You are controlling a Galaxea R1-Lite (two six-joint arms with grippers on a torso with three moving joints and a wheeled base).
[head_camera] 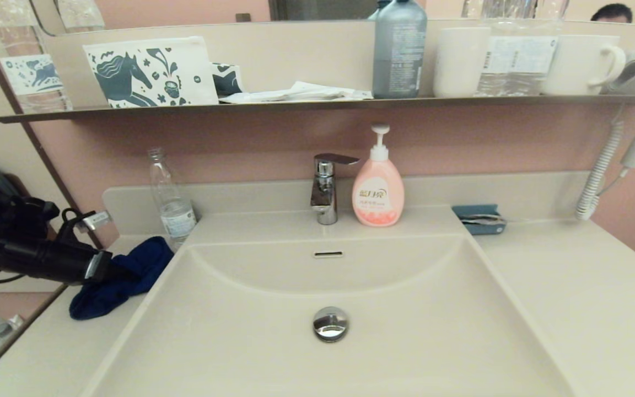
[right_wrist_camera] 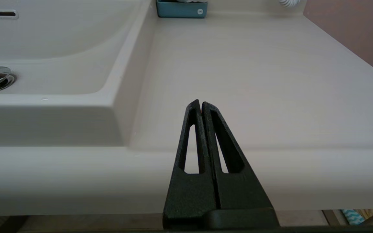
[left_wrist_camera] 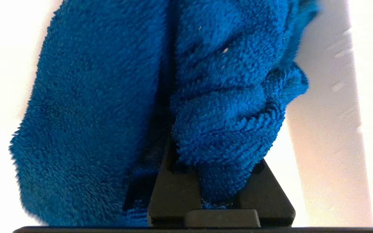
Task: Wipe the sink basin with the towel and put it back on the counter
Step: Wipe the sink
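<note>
Left gripper [head_camera: 109,268] left of the basin [head_camera: 416,309], fingers clamped on a fold of the towel [head_camera: 122,278]. Towel: dark blue, fluffy, crumpled on the counter [head_camera: 582,298] just left of the basin rim. Soap bottle [head_camera: 378,190] behind the basin, label unreadable. Right gripper [right_wrist_camera: 201,104] off the counter's front edge, right of the basin, fingers together, empty.

The towel [head_camera: 122,278] lies on the counter [head_camera: 571,286] left of the sink basin [head_camera: 405,331], just before a bottle [head_camera: 171,204], while the tap [head_camera: 326,187] and soap dispenser [head_camera: 378,187] stand side by side behind the basin, under the shelf [head_camera: 317,103].
</note>
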